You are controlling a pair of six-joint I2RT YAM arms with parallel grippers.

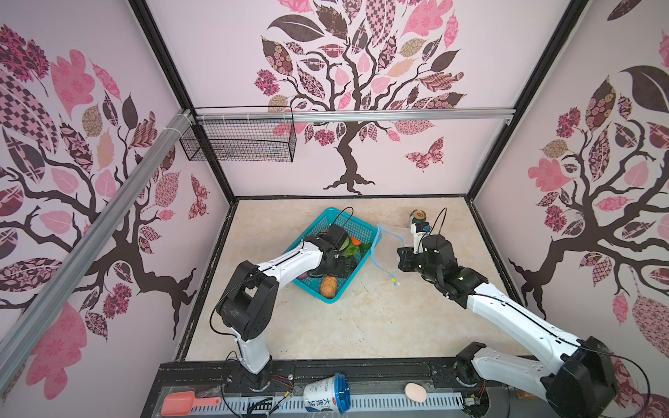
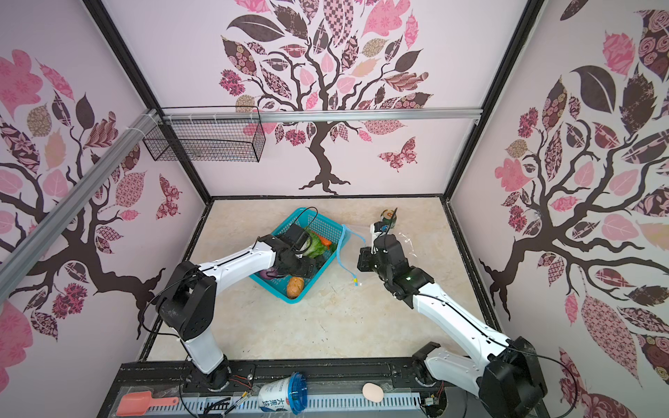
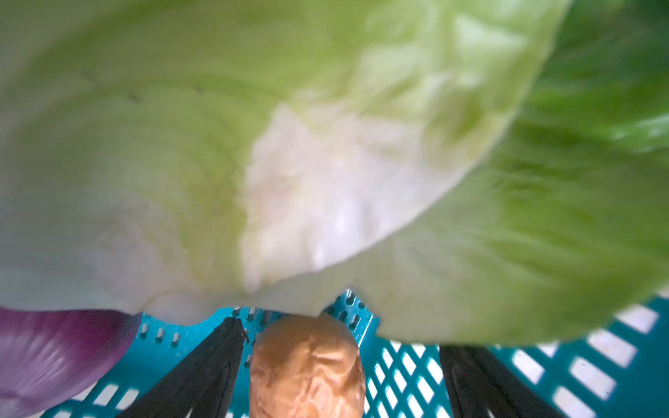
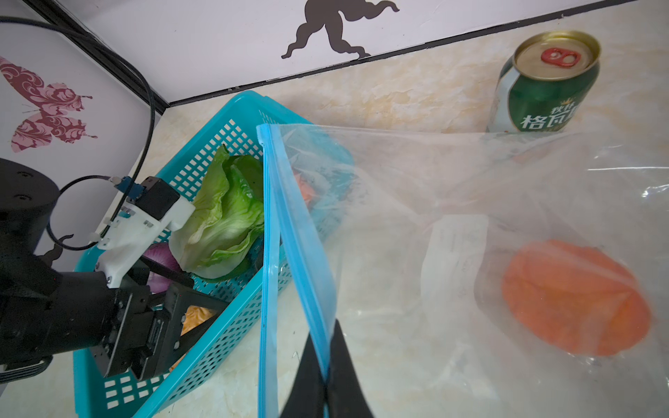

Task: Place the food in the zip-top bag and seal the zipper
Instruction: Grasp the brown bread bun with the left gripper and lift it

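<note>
Jaws of the right gripper (image 4: 325, 336) are clamped on the zipper (image 4: 269, 253), holding the zip-top bag (image 4: 434, 181) open beside the basket (image 4: 231, 325); a pumpkin (image 4: 575, 296) lies inside the bag. We find the left gripper (image 3: 338, 336) in the basket, jaws apart, beside the cabbage (image 4: 224, 217).

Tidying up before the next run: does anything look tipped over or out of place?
Yes: a white cup with a blue lid lies on its side on the black front ledge.

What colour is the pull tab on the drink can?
Red. The pull tab shows best in the right wrist view.
</note>
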